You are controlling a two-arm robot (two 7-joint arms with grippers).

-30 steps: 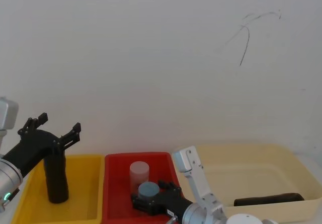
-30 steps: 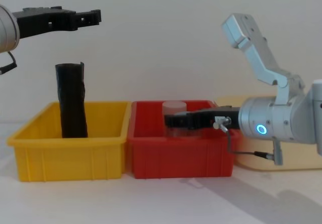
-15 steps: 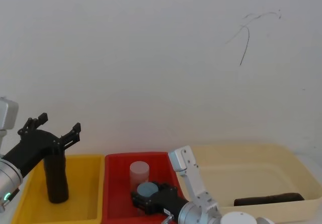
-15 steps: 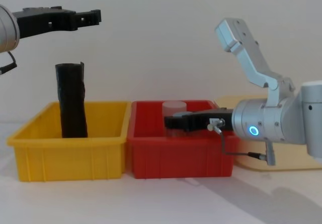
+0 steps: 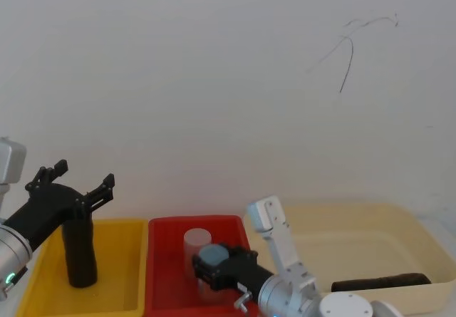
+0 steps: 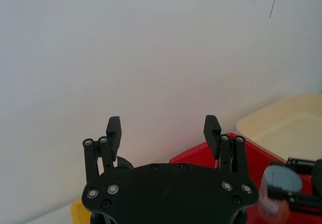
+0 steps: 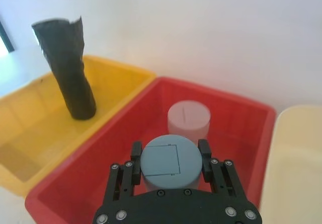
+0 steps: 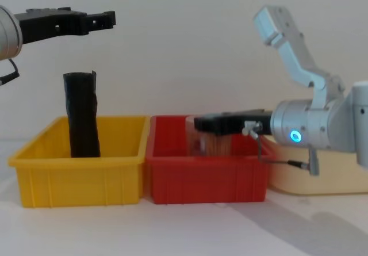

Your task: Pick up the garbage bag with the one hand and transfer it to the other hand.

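Left gripper: matt black, two slim parallel fingers on linked bars, broad black palm plate studded with round silver screws. Left arm: fat silver-grey cylinder, thin dark cable beneath.

Right gripper: same black build, silver screw heads. Right arm: silver-grey cylinder with glowing blue ring, angular pale-grey link above, thin grey cable looping below.

**Three bins in a row on a pale table**

The table carries a yellow bin toward its left edge, a red bin touching it at the middle, and a cream tray toward the right edge, just beside the red one.
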